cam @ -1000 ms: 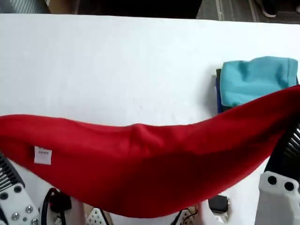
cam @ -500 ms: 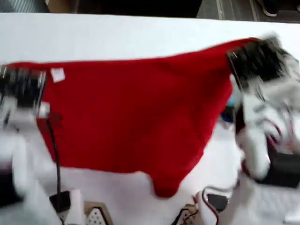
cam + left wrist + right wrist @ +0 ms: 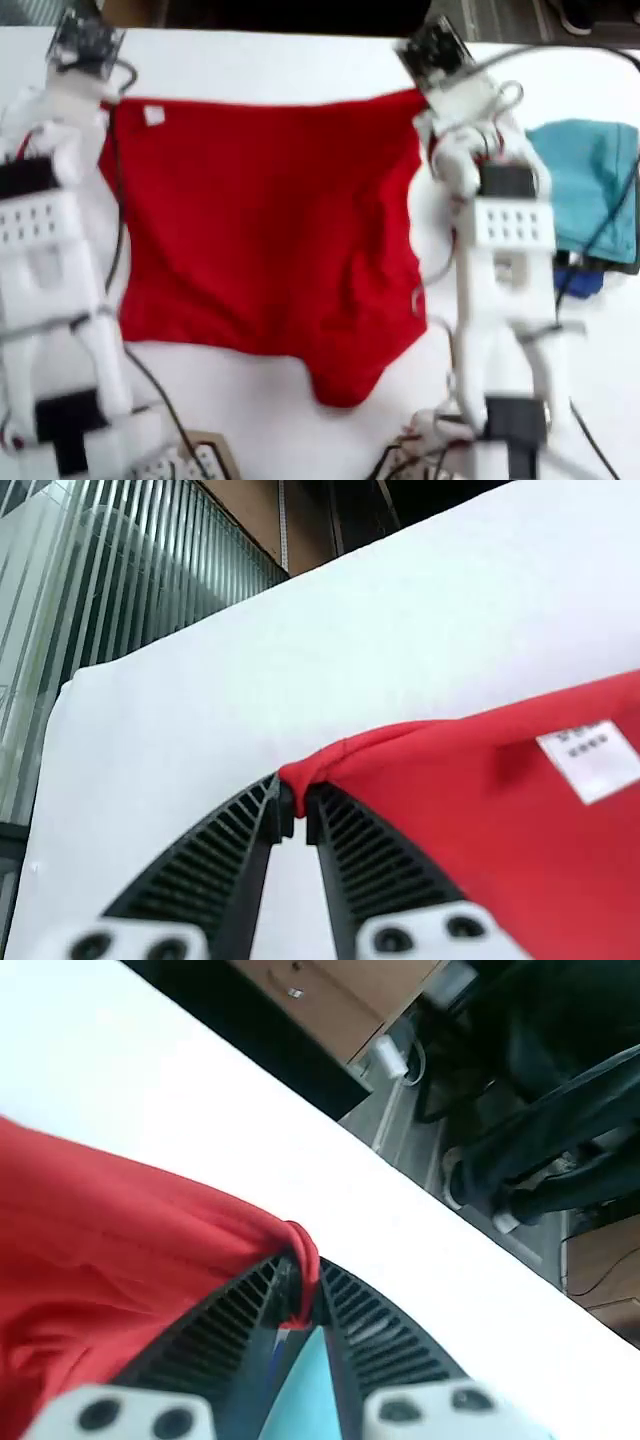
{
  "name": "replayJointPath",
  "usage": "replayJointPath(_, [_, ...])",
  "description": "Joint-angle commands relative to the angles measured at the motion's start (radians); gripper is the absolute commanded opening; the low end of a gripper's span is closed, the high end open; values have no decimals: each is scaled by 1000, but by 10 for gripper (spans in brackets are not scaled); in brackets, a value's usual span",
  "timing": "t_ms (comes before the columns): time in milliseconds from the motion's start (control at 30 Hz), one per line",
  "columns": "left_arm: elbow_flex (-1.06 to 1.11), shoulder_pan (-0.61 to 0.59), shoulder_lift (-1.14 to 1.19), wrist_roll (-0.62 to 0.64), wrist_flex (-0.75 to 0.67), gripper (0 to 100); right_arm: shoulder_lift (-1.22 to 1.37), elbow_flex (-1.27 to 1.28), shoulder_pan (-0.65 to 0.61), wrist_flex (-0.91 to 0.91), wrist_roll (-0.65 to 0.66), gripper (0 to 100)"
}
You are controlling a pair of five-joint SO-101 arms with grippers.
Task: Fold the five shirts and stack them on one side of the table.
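**Red shirt held at both far corners**

The red shirt (image 3: 265, 220) is spread over the white table (image 3: 300, 60), between the two arms. Its far left corner is pinched in the left gripper (image 3: 297, 815), whose jaws are closed almost fully on a bunched fold of cloth. A white tag (image 3: 590, 760) is seen on the shirt just beside that corner. The far right corner is clamped in the right gripper (image 3: 300, 1295), the jaws likewise nearly together, with a red knot of cloth caught at the tips. The far edge is drawn nearly straight between the two grippers, well toward the far side of the table. The near edge is uneven, and a rounded lobe of cloth juts toward the near side, right of centre. At the right edge of the table a folded teal shirt (image 3: 590, 185) is laid on top of a pile, with a blue layer (image 3: 575, 280) seen beneath it on its near side. The pile is placed just right of the right arm, apart from the red shirt.
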Motion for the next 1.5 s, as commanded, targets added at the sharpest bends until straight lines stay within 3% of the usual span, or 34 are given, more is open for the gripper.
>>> replayJointPath(0, [-278,3,186,-8,75,24,196,-290,-1,68,3,22])
replayJointPath(267, [-773,5,609,-17,439,24,621,-770,1,435,9,22])
replayJointPath(533, [-1041,3,885,-101,787,24,832,-1003,-5,714,9,22])
replayJointPath(900, [-1147,0,988,-98,864,24,880,-1020,-2,780,8,22])
replayJointPath(1067, [-1035,-15,882,-97,865,24,785,-1020,-7,891,9,22])
replayJointPath(1267, [-687,-32,522,-176,862,25,624,-956,1,963,9,22])
replayJointPath(1467, [-205,-77,219,-267,786,25,369,-545,-1,954,25,22])
